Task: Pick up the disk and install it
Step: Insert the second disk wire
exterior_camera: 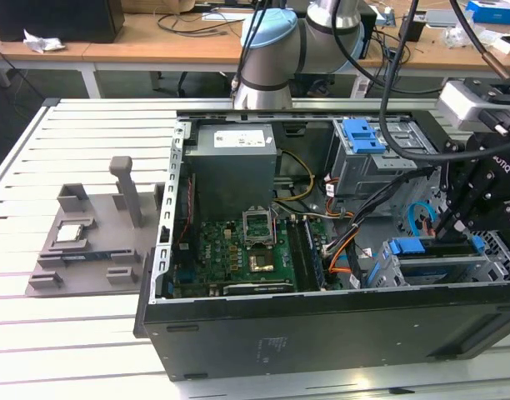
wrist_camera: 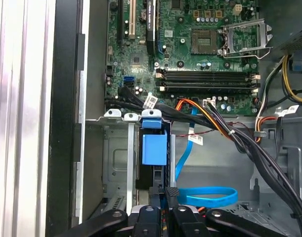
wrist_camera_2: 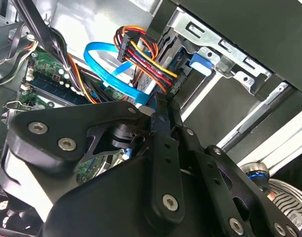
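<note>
Beside gripper (wrist_camera: pixel 167 195): disk (wrist_camera: pixel 154 149), blue cable (wrist_camera: pixel 210 196).

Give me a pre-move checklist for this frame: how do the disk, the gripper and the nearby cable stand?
1. Disk in the drive cage: ok. Its blue carrier stands in a cage slot.
2. Disk fully seated: cannot tell. Its inner end is hidden.
3. Gripper lined up with the disk: ok. It sits right at the disk's outer end.
4. Blue cable clear of the gripper: not ok. Its loop lies close beside the gripper.
</note>
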You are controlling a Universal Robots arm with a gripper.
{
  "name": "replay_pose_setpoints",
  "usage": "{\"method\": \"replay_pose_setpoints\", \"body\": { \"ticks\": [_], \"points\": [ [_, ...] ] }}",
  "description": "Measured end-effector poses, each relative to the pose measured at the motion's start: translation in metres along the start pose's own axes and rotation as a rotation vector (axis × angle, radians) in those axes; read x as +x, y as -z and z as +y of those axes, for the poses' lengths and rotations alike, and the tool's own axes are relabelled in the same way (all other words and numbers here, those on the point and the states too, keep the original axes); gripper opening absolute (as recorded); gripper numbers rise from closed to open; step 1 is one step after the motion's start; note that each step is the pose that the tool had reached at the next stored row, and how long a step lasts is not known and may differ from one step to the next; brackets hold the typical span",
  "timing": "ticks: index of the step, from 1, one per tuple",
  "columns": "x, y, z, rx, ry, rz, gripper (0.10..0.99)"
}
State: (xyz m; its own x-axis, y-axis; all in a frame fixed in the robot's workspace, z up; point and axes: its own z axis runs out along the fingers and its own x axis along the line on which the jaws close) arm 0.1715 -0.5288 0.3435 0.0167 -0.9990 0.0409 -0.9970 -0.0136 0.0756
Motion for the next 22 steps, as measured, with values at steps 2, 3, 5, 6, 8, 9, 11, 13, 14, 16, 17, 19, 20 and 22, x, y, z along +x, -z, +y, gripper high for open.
{"method": "replay_pose_setpoints", "body": {
  "ticks": [2,3,5,6,8,9,11,13,14,16,17,19,20,22],
  "points": [
    [0.0001,-0.0011,-0.0002,0.0,0.001,0.0003,0.161],
    [0.0003,-0.002,-0.0003,0.0,0.001,0.0004,0.161],
    [0.0005,-0.0045,-0.0004,0.0,0.001,0.0011,0.161],
    [0.0006,-0.0057,-0.0004,0.0,0.001,0.0015,0.161],
    [0.0007,-0.0075,-0.0004,0.0,0.001,0.001,0.161],
    [0.0008,-0.0076,-0.0004,0.0,0.001,0.0009,0.161],
    [0.0007,-0.0081,-0.0005,0.0,0.001,-0.0005,0.173],
    [0.0008,-0.0086,-0.0005,0.0,0.001,-0.0011,0.227],
    [0.0008,-0.0081,-0.0005,0.0,0.001,-0.0003,0.227],
    [0.0009,-0.0046,-0.0002,0.0,0.001,-0.0002,0.298],
    [0.0007,0.0002,0.0002,0.001,0.001,0.0001,0.298],
    [-0.0018,0.0159,0.0015,0.001,0.0,0.0019,0.282],
    [-0.0025,0.0189,0.0016,0.001,0.0,0.0024,0.216],
    [-0.0045,0.028,0.0023,0.001,0.0,0.0041,0.106]
  ]
}}
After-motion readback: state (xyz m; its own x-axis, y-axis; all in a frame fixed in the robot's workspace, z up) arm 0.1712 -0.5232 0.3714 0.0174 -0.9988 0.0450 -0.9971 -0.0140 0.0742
